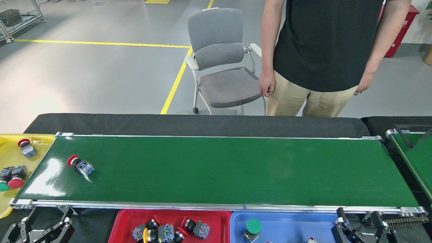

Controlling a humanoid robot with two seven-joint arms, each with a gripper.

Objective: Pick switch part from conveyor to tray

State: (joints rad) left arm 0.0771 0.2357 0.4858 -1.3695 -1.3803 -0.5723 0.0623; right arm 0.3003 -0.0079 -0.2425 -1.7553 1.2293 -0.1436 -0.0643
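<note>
Your switch part lies on its side near the left end of the conveyor, red cap pointing up-left and the blue-grey contact block trailing toward you, so it sits close to the drop-off into the yellow tray, where three other parts already lie; judge this one to be the piece you need to take before it runs off. Your left claw hangs low at the bottom-left corner, below the near rail and well short of the part, its fingers spread apart and holding nothing. Your right claw sits at the bottom right beside the blue tray, also with its fingers apart and empty, far from the part, so the left one is the natural one to use. The red tray just under the near rail holds several parts, red- and yellow-capped, while the blue tray shows a green-capped one, which suggests the trays sort by colour and this red cap probably belongs in the red tray. A person stands behind the counter, hands down, clear of the belt, next to a grey chair. Reach up over the rail and grip across the narrow body
</note>
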